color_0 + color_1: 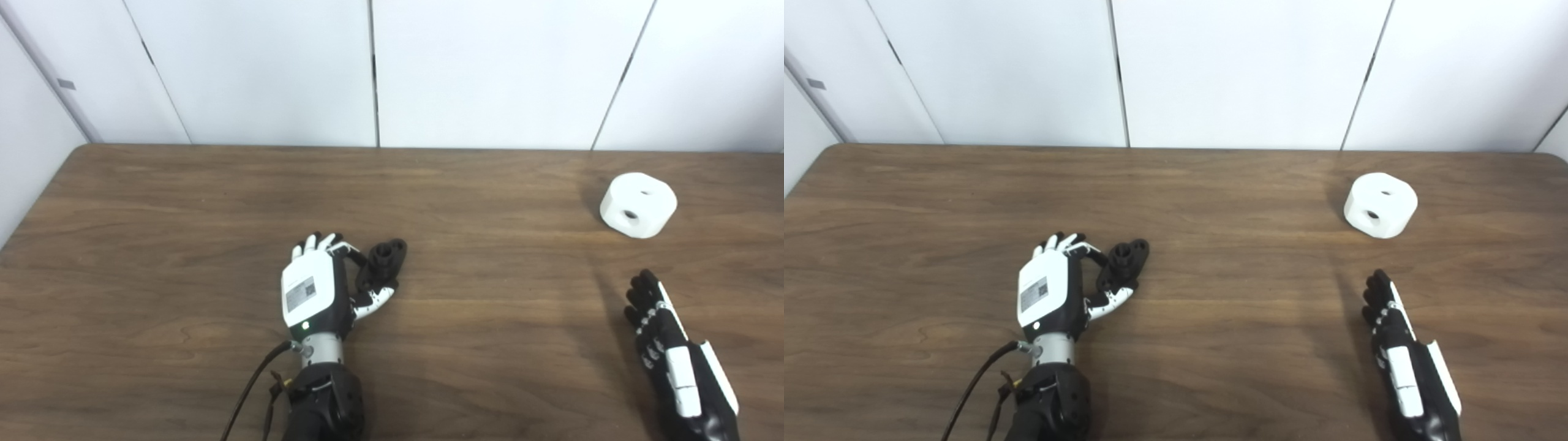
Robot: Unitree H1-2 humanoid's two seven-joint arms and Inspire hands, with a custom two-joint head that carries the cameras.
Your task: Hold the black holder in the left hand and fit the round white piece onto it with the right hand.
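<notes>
Nearest me, at five o'clock, my right robot hand (670, 349) hangs edge-on over the desk (184, 245), fingers straight and apart, holding nothing. At centre, my left robot hand (315, 288) lies back-up with index finger and thumb curled around the black holder (383, 263); whether that grip is fully clamped I can't tell, and the holder appears to rest on the wood. At two o'clock sits the round white piece (638, 204), well apart from both hands. It looks rigid, light and smooth plastic, so I'd pinch it across its curved sides, clear of the holes.
</notes>
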